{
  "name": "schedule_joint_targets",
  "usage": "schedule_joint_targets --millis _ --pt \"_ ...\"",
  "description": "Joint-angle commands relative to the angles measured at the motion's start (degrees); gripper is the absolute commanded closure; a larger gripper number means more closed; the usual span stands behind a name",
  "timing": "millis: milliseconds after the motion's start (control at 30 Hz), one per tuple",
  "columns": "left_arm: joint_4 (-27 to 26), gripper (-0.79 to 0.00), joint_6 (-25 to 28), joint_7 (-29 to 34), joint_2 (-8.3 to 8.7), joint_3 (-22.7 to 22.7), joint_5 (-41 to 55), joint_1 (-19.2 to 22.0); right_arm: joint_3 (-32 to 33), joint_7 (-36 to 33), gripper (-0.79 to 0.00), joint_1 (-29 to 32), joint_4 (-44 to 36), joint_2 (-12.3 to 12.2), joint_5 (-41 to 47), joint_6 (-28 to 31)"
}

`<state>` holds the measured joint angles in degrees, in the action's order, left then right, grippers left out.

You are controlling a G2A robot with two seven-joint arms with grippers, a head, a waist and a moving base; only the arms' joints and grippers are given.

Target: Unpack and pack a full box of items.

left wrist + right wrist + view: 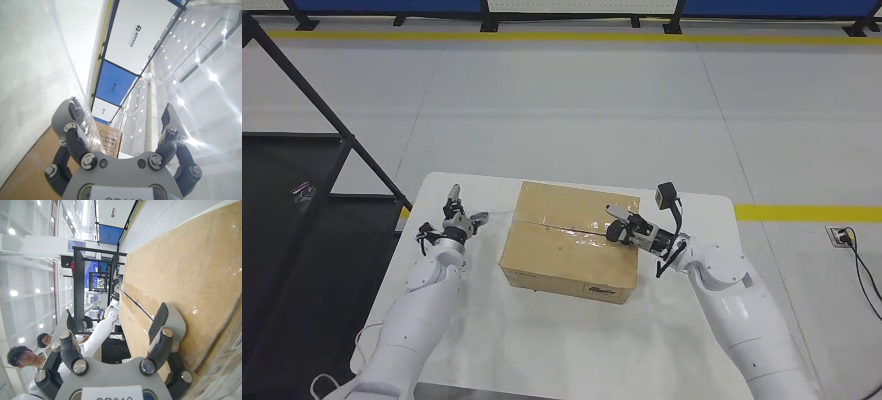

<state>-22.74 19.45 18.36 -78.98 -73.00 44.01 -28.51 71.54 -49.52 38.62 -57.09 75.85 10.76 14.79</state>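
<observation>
A closed cardboard box sits in the middle of the white table, its top flaps meeting at a seam. My left gripper is held off the box's left side, open, pointing upward. A strip of clear tape clings to one of its fingers and trails away toward the box. My right gripper is over the box's right end, open. In the right wrist view one finger lies against the box top beside the seam, and the right gripper holds nothing.
A black metal frame with a dark panel stands just left of the table. Bare table lies in front of the box and along its sides. The left arm shows beyond the box's far end in the right wrist view.
</observation>
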Motion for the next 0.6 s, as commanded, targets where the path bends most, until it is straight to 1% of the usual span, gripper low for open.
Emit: schedule_joint_targets --millis 0,267,567 --pt "-0.3 -0.785 1.8 0.5 0.35 -1.1 0.4 -0.2 0.0 0.0 -0.785 0.0 0.0 0.0 0.0 0.0" --pt "-3.9 -0.785 5.4 0.4 1.71 -4.1 -0.3 -2.0 0.0 0.0 -0.785 0.0 0.0 0.0 0.0 0.0" --pt "-11.9 -0.785 6.9 -2.2 2.53 -5.9 -3.1 -5.1 0.0 0.0 -0.785 0.0 0.0 0.0 0.0 0.0"
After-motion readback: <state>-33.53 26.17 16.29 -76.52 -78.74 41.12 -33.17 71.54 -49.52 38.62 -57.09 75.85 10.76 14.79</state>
